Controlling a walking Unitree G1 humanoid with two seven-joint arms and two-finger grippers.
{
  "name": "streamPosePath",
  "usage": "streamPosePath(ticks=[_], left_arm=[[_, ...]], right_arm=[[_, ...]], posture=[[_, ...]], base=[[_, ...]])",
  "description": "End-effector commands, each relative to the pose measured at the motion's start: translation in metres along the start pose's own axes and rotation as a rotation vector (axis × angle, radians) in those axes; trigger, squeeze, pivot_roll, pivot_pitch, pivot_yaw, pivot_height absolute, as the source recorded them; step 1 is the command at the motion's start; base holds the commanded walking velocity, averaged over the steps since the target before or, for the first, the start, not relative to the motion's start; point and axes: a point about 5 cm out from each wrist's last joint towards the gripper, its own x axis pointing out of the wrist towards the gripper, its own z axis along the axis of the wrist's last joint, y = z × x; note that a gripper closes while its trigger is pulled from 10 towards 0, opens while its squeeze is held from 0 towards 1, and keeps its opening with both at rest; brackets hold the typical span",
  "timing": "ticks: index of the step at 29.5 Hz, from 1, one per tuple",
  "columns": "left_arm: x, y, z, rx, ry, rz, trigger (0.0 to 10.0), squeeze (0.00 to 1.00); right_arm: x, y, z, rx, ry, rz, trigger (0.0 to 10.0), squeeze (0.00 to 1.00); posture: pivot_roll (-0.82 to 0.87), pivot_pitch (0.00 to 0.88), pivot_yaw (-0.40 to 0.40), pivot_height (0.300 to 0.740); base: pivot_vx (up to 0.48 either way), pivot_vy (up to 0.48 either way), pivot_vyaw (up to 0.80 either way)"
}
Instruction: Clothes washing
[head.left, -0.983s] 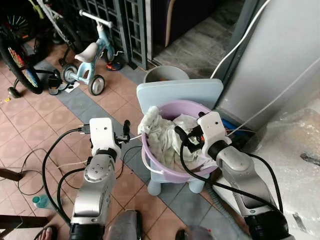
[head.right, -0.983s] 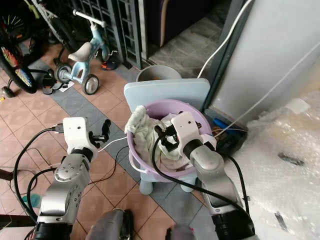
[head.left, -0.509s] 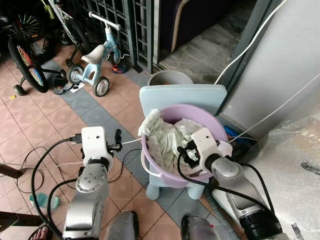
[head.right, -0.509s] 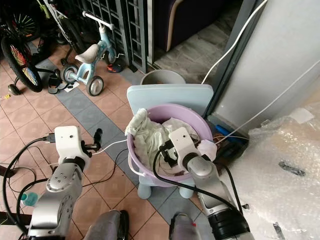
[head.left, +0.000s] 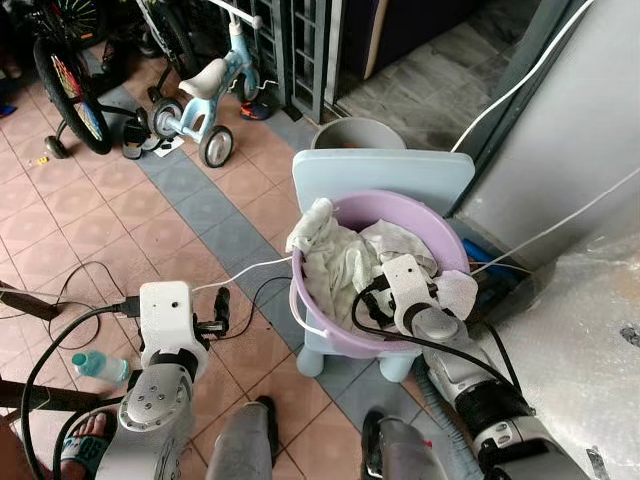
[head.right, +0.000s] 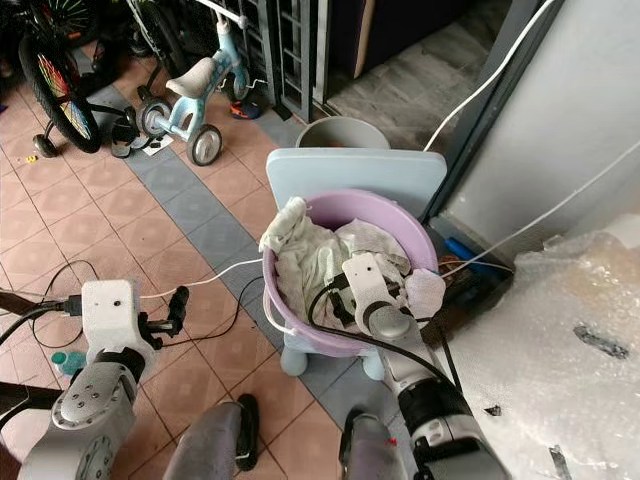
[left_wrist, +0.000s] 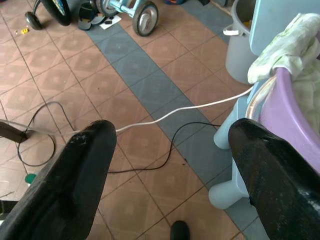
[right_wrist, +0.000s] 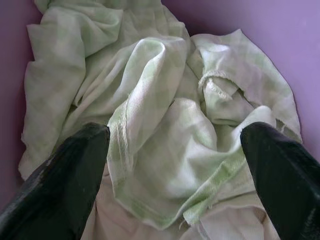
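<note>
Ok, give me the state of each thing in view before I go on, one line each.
Round purple plastic basin: upright on the stool, holding cloth.
Pale green crumpled cloth: heaped in the basin, one end draped over its rim.
Light blue plastic stool: standing, carrying the basin.
Right tool: open, over the cloth inside the basin.
Left tool: open, over the tiled floor.

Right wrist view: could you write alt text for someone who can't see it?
Two wide-open black fingers of the robot's right claw frame a crumpled pale green and white cloth lying in a purple basin. The cloth sits between the fingers, not yet gripped.
</note>
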Motion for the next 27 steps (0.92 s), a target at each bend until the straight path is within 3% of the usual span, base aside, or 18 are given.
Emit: streamPosePath(ticks=[1, 4, 10, 11, 14, 18, 27], left_arm=[[-0.009, 0.000, 0.004, 0.038, -0.006, -0.011, 10.0, 0.00], [-0.012, -0.007, 0.008, 0.062, -0.022, -0.057, 10.0, 0.00], [-0.014, -0.014, 0.005, 0.053, 0.003, -0.070, 10.0, 0.00], [-0.015, -0.015, 0.005, 0.048, 0.008, -0.071, 10.0, 0.00], [-0.020, -0.014, 0.003, 0.048, 0.028, -0.072, 10.0, 0.00], [-0.023, -0.010, 0.001, 0.048, 0.039, -0.052, 10.0, 0.00], [-0.019, -0.013, 0.000, 0.041, 0.042, -0.038, 10.0, 0.00]], right_arm=[[0.003, 0.002, 0.005, 0.008, -0.033, -0.008, 10.0, 0.00], [0.010, 0.009, 0.020, -0.015, -0.089, 0.018, 10.0, 0.00], [0.018, 0.023, 0.024, -0.029, -0.081, 0.010, 10.0, 0.00], [0.019, 0.027, 0.022, -0.055, -0.057, 0.002, 0.1, 0.00], [0.022, 0.039, 0.013, -0.094, 0.031, -0.010, 0.0, 0.00], [0.022, 0.044, 0.010, -0.113, 0.055, -0.010, 0.0, 0.00], [0.021, 0.035, 0.002, -0.076, 0.094, -0.055, 0.0, 0.00]], posture=[[0.27, 0.374, 0.018, 0.740], [0.27, 0.394, 0.010, 0.740], [0.27, 0.409, -0.002, 0.740], [0.28, 0.413, -0.006, 0.740], [0.30, 0.416, -0.018, 0.740], [0.30, 0.415, -0.030, 0.740], [0.29, 0.406, -0.053, 0.740]], base=[[0.000, 0.000, 0.00], [0.000, 0.000, 0.00], [0.000, 0.000, 0.00], [0.000, 0.000, 0.00], [0.000, 0.000, 0.00], [0.000, 0.000, 0.00], [0.000, 0.000, 0.00]])
